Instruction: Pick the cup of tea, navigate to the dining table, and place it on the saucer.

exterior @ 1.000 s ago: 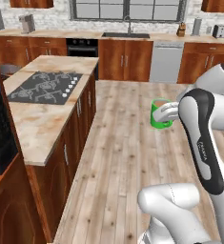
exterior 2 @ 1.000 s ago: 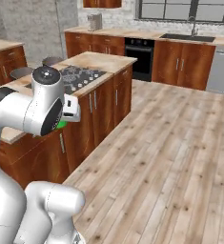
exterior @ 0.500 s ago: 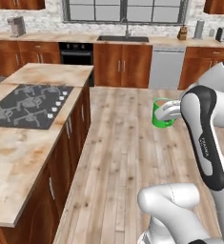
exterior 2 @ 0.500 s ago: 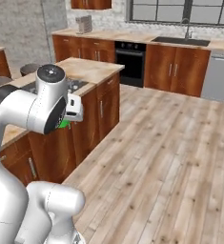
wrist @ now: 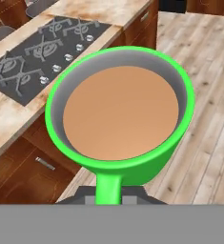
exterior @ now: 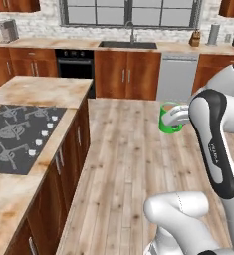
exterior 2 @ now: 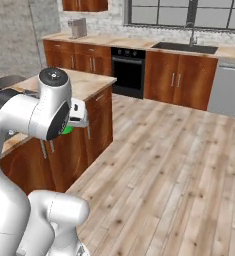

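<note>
Pincer (exterior: 174, 117) clenched on handle of small bright green mug of brown tea (wrist: 119, 114), held upright above wooden plank floor (exterior: 128, 159).

Open wood floor (exterior: 123, 149) ahead, island counter (exterior: 34, 129) flanking left, cabinets (exterior: 123, 74) beyond

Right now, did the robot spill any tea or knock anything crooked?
Nothing stands out. The cup of tea sits level in the gripper, held by its handle, tea right up inside with none on the wood floor. The cooktop on the island looks tidy.
</note>
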